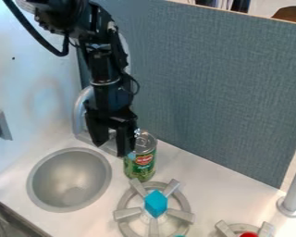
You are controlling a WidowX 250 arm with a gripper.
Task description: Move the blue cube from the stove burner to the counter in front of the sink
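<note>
Black hand (112,144) spread wide, empty; green can (140,162) beside; blue block (156,204) on 1 burner (127,214).

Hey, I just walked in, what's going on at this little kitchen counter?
A black robot arm hangs down over the counter, its tool open and holding nothing. The nearest thing is a green can, upright right by the tool; whether they touch, I can't tell. A round sink is on one side, and in front of the can is a stove burner with a blue piece at its middle.
</note>
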